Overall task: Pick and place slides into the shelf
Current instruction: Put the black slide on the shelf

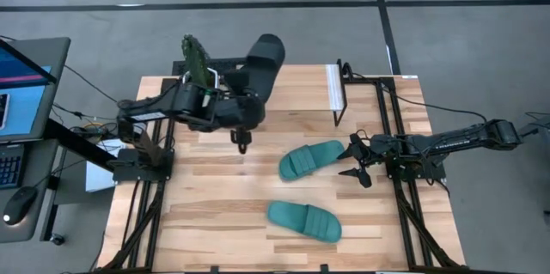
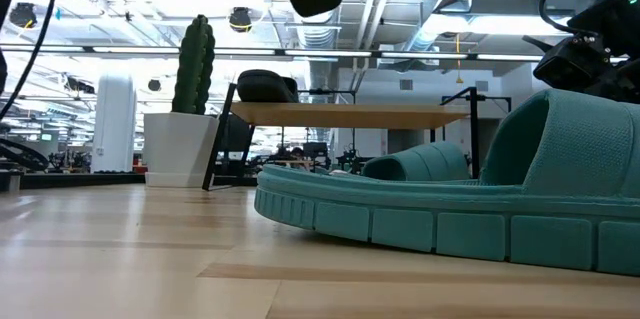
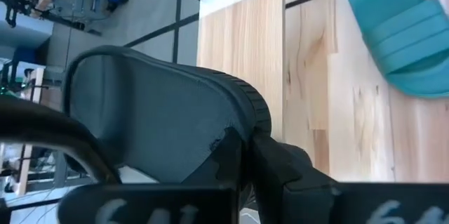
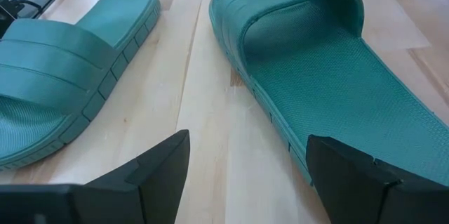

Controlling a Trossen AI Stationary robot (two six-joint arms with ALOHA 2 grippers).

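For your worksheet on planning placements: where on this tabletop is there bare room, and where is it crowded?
Free: the plank strip left of the two teal slides, below the left hand. Crowded: between the upper teal slide and the open right hand, and by the shelf.

- Your left arm (image 1: 185, 106) is dark, bulky around the wrist, with thin black cables running back along it.
- Your right arm (image 1: 455, 141) is slimmer, black, built of jointed segments, with a cable trailing from its far end.
- Your right gripper (image 4: 249, 175) has two matte black fingers (image 4: 165, 164), wedge-shaped with angular, faceted edges.
- Your left gripper (image 3: 231, 175) shows black moulded parts, with pale lettering on its lower body, blurred.
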